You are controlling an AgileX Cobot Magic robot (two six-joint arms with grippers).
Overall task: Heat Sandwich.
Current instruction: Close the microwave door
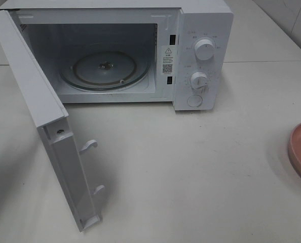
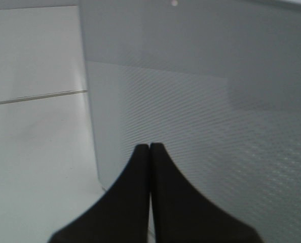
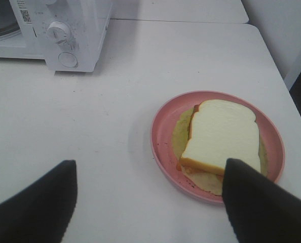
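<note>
Exterior high view shows you a white microwave point(image 1: 140, 50) at the back of a white table point(image 1: 191, 167). Its door point(image 1: 44, 126) hangs wide open to the left. Inside you can see the round glass tray point(image 1: 104, 72), with nothing on it. Two round knobs point(image 1: 204, 49) and a round button sit on the panel on the right side of the microwave. At the far right edge of this view you can just see a bit of the pink plate point(image 1: 298, 149).

In the right wrist view, your right gripper point(image 3: 150, 197) has its two black fingers point(image 3: 257, 202) spread wide apart, and nothing is between them. It is above the table, close to the pink plate point(image 3: 163, 147). The sandwich point(image 3: 222, 134) lies flat on that plate, white bread on top. One finger covers a corner of the sandwich in this view; you cannot tell if it touches.

In the left wrist view, your left gripper point(image 2: 150, 149) is pressed fully closed, tips together, holding nothing. It points at the door's point(image 2: 216, 126) dotted panel, very close.
</note>
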